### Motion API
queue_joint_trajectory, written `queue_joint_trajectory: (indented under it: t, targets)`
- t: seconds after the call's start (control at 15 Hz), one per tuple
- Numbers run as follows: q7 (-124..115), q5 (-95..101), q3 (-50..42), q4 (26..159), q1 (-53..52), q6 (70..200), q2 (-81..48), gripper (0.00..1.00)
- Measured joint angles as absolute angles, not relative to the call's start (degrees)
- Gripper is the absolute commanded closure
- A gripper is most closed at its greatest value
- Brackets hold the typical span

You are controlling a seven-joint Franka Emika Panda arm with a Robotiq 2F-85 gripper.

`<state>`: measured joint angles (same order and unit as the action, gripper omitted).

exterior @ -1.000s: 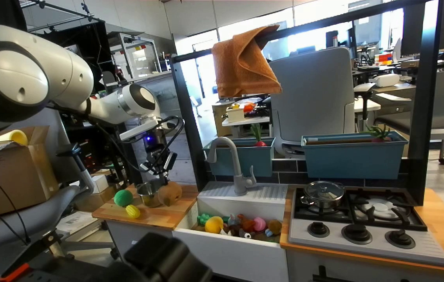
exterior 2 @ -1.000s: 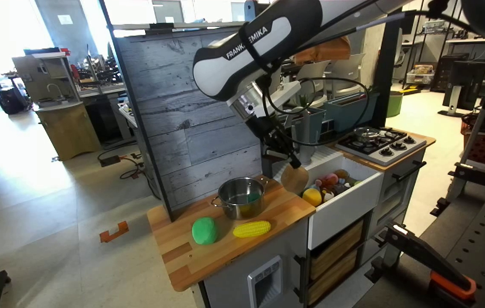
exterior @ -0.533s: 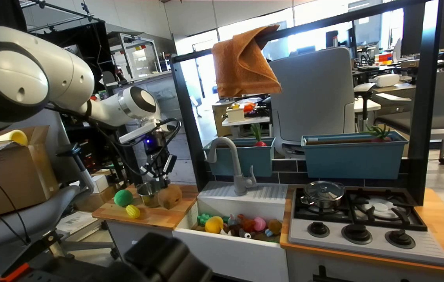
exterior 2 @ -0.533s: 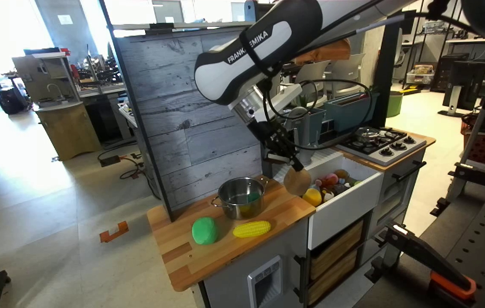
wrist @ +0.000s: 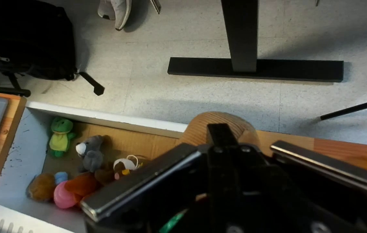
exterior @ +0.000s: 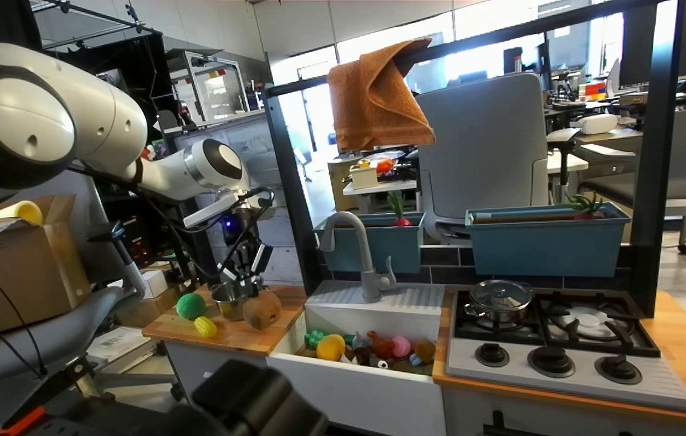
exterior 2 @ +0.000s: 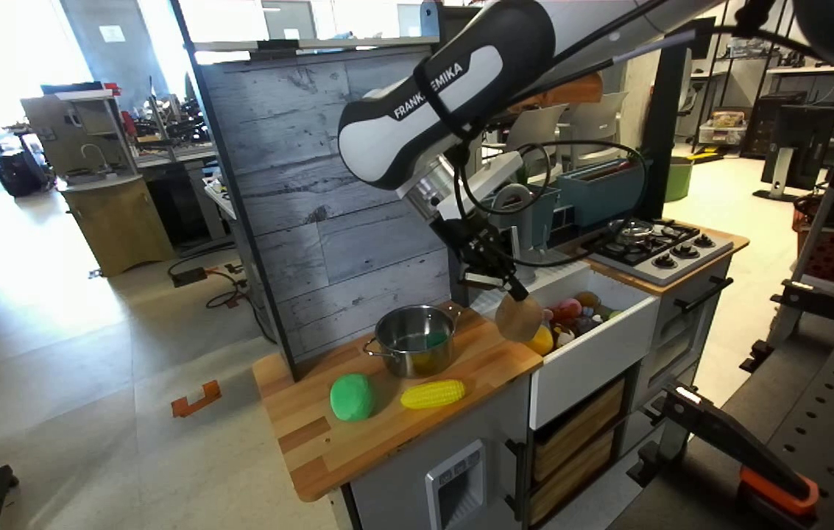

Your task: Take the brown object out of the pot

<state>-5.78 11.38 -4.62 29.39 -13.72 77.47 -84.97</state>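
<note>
near the border between the light wooden butcher-block table (exterior 2: 306, 427) and the white rectangular sink (exterior 2: 593, 361): holding the rounded, dull tan-brown lump (exterior 2: 518, 322), clenched in the black two-finger gripper (exterior 2: 517, 291). shows faint ribbing in the wrist view, partly blocked by the gripper. looks raised, but cannot tell by how much, or over which side. in an exterior view, plainly outside and apart from the shiny two-handled steel pot (exterior 2: 405, 362); near that, on the same table, also noting the rounded bright green toy (exterior 2: 352, 397) and the yellow plastic-looking corn cob (exterior 2: 433, 394).

by judgement, at the clear-of-the-pot stage: seems to meet the main ask, lacking only a set-down. cannot get a drop spot from the task sentence.

next, probably calls for committing to one side: fully over the table, or fully over the sink and its dark grey plush toy (wrist: 92, 159). then lower until touching, release, back off upward. avoid letting go right at the border; might roll over the edge.
</note>
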Motion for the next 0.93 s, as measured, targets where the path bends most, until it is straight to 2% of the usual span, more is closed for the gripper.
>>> queue_joint_trajectory:
  t: [0.93]
  targets:
    - [-8.2, 11.4, -4.6, 30.5, -13.7, 73.3, -85.0, 0.99]
